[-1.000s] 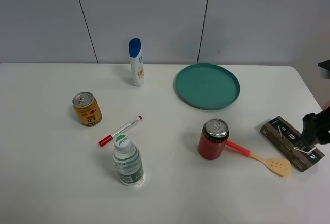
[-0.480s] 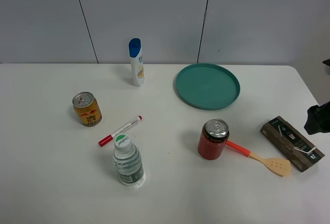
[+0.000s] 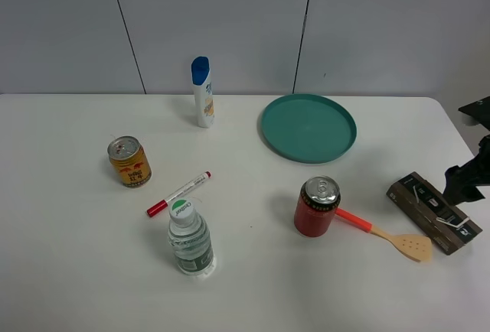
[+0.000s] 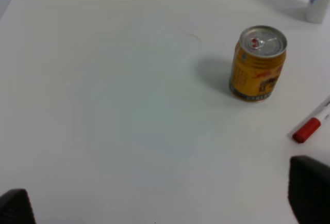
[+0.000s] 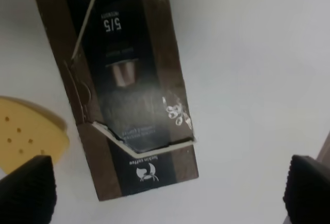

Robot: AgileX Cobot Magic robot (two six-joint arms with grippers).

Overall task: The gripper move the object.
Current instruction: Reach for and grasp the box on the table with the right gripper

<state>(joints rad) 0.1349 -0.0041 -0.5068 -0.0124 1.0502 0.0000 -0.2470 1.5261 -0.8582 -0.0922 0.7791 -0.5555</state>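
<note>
The object, a long flat dark brown box [image 3: 434, 212], lies on the white table near its right edge, with a white wire-like piece on top. In the right wrist view the box [image 5: 124, 90] lies below the camera, with "5/5" printed on it. My right gripper [image 3: 462, 184] hovers just above the box's far right end; in its wrist view the gripper [image 5: 167, 193] is open and empty, fingers [image 5: 26, 190] wide apart. My left gripper [image 4: 162, 203] is open and empty over bare table; it is out of the exterior high view.
A red can [image 3: 317, 206] and a red-handled spatula [image 3: 387, 235] lie just left of the box. A teal plate [image 3: 308, 128], shampoo bottle [image 3: 202, 92], yellow can [image 3: 129, 161], red marker [image 3: 178, 193] and water bottle [image 3: 190, 239] stand further left.
My right gripper has moved down and sideways. The box has not moved.
</note>
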